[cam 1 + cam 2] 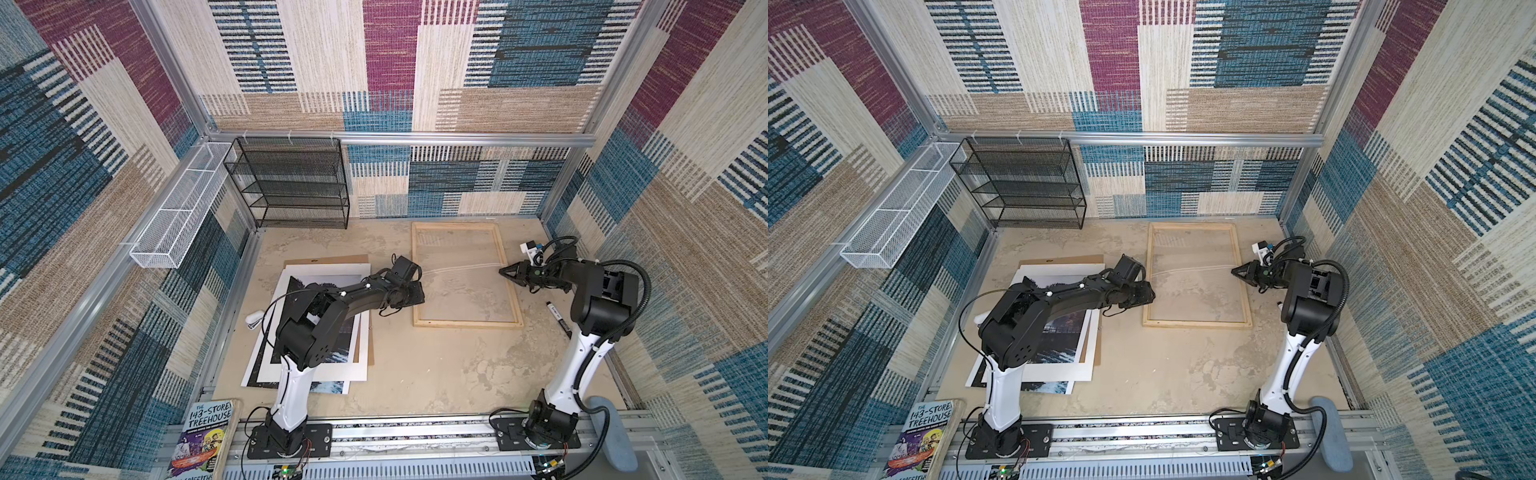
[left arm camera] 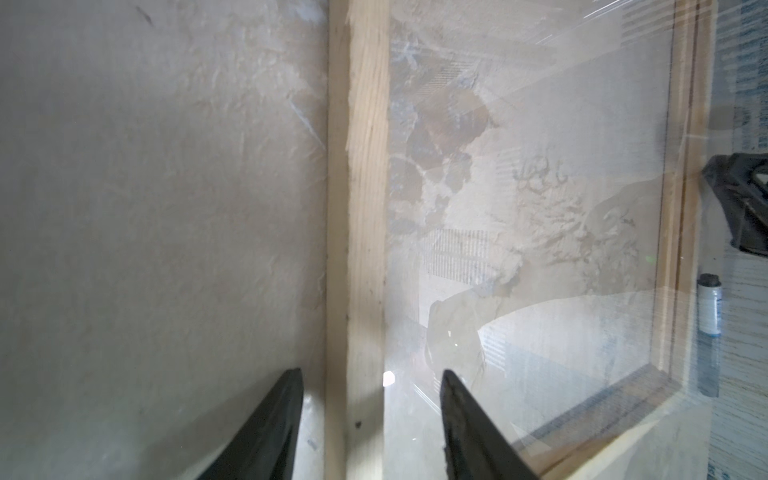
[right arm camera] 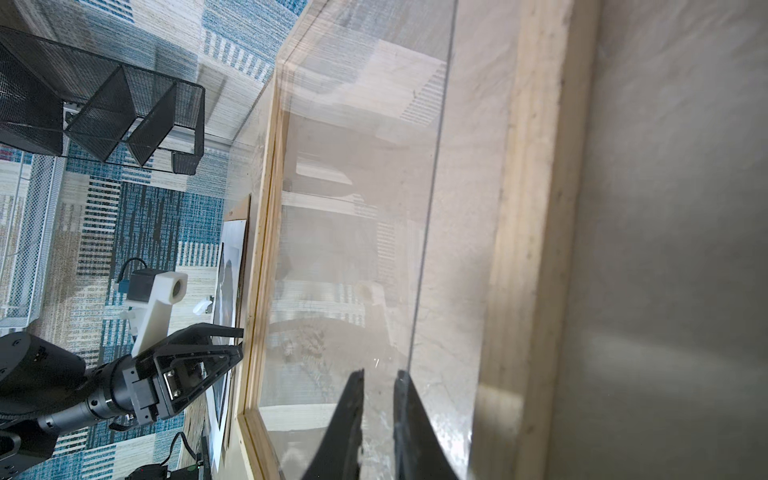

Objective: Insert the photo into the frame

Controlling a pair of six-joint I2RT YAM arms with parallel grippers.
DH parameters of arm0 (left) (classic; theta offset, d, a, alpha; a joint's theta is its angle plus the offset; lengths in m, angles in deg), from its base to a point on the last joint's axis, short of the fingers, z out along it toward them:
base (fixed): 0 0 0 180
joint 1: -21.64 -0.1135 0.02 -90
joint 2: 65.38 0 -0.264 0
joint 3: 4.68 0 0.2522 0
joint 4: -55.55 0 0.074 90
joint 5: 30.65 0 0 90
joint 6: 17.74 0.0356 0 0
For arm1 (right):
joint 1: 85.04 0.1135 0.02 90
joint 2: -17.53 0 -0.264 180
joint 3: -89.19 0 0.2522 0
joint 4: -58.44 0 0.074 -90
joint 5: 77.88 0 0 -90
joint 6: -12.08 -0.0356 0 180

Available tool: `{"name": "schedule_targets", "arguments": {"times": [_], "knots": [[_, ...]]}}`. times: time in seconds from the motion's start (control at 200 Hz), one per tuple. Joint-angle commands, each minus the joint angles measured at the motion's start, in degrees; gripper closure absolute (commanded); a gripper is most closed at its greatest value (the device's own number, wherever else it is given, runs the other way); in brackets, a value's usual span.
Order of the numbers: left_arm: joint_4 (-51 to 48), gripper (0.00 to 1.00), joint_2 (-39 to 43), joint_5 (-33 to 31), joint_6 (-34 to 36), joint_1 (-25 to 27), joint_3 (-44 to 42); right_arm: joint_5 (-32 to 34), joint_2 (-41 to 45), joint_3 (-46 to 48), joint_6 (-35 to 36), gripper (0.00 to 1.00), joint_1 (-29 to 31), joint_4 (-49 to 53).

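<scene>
A pale wooden frame [image 1: 467, 323] [image 1: 1198, 323] lies flat towards the back of the table, with a clear sheet [image 1: 457, 266] inside it. The left gripper [image 1: 417, 293] [image 2: 370, 374] sits at the frame's left strip [image 2: 361, 208], jaws apart, with one finger on each side of the wood. The right gripper [image 1: 502, 270] [image 3: 380, 372] is at the frame's right side. Its jaws are narrow at the sheet's edge, and whether they pinch it cannot be told. The photo [image 1: 332, 386] [image 1: 1050, 386] lies well left of the frame, under the left arm. It is skewed beneath a white mat [image 1: 316, 370] on a brown board [image 1: 328, 258].
</scene>
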Motion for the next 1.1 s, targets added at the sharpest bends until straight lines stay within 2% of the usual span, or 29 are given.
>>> {"name": "schedule_targets", "arguments": {"times": [0.0, 0.045, 0.15, 0.285, 0.536, 0.821, 1.092], "knots": [[-1.12, 0.43, 0.05, -1.93, -0.39, 0.09, -0.16, -0.57, 0.59, 0.19, 0.24, 0.82, 0.04, -1.34], [-1.75, 0.42, -0.08, -2.32, -0.36, 0.07, 0.17, -0.52, 0.60, 0.14, 0.33, 0.82, -0.04, -1.25], [-3.57, 0.34, -0.46, -3.67, 0.05, 0.09, 1.14, -0.55, 0.64, 0.10, 0.50, 0.83, 0.02, -1.12], [-5.50, 0.31, -1.24, -5.92, 2.46, -0.29, 4.17, -0.61, 0.67, 0.06, 0.69, 0.83, 0.02, -0.99], [-11.02, 0.25, -5.78, -8.80, 8.16, -3.65, 15.58, -0.44, 0.68, 0.06, 1.02, 0.83, 0.04, -0.73], [-9.23, 0.23, -13.70, -6.30, 15.41, -6.89, 27.57, -0.28, 0.62, -0.29, 1.58, 0.83, 0.02, -0.17], [-12.51, 0.23, -23.07, -4.24, 18.51, -8.44, 41.31, -0.17, 0.42, -0.29, 1.65, 0.83, -0.07, -0.11]]}}
